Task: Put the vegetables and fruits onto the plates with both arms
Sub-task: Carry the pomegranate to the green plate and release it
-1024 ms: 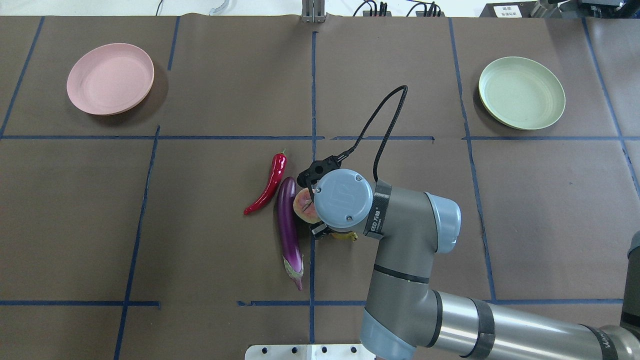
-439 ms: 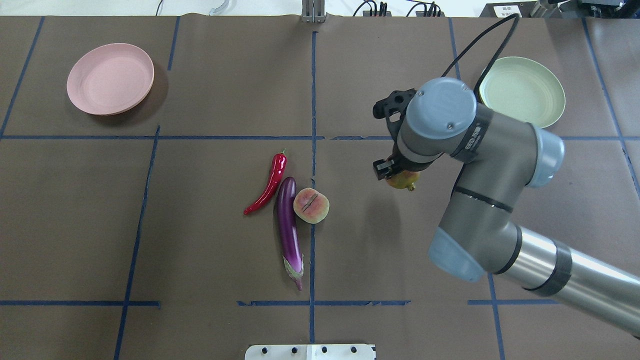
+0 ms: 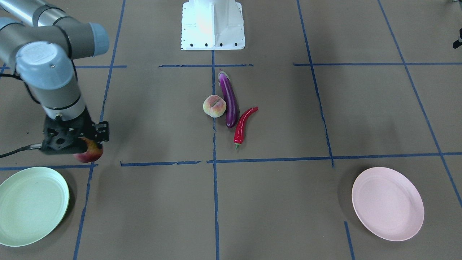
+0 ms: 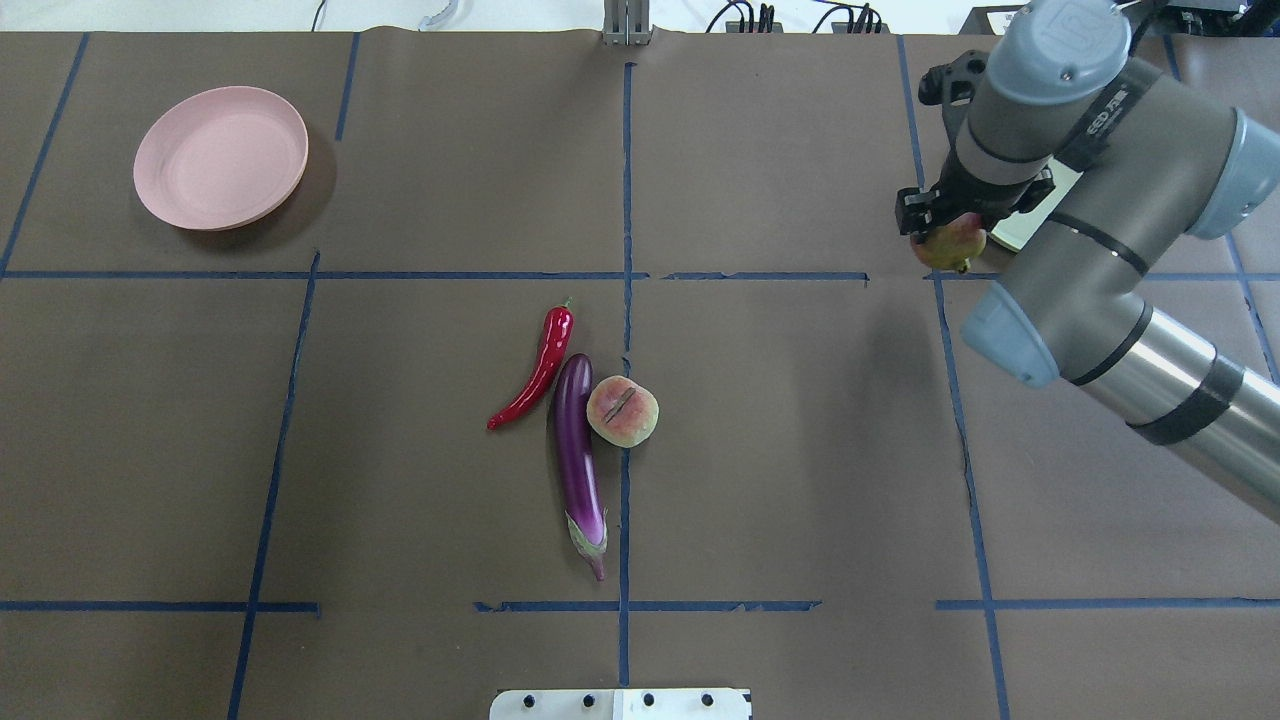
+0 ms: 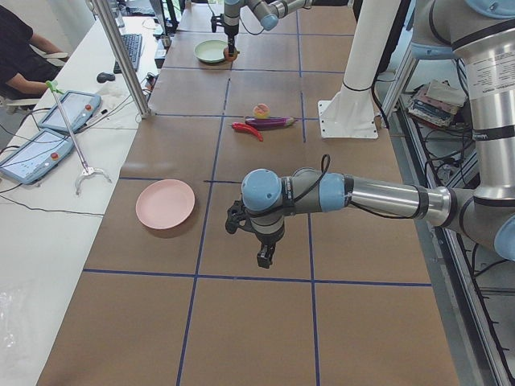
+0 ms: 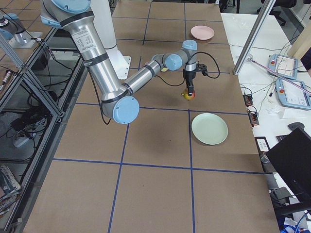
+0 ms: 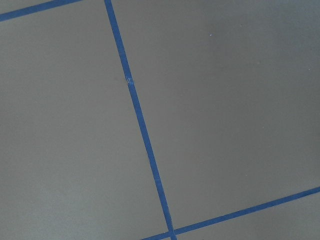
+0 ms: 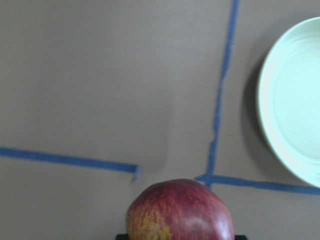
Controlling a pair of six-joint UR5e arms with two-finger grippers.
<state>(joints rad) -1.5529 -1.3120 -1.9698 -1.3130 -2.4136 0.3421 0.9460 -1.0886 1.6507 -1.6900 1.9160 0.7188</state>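
right gripper clamped on pomegranate, just short of far-right green plate. Next: centre over plate, lower, release. left gripper: can't tell.

Brown table — blue tape grid

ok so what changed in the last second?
The right end effector carried the pomegranate away from beside the peach, out to the robot's right and farther from its base. It now holds the pomegranate just short of the green plate. The peach, eggplant, chili pepper and pink plate have not moved.
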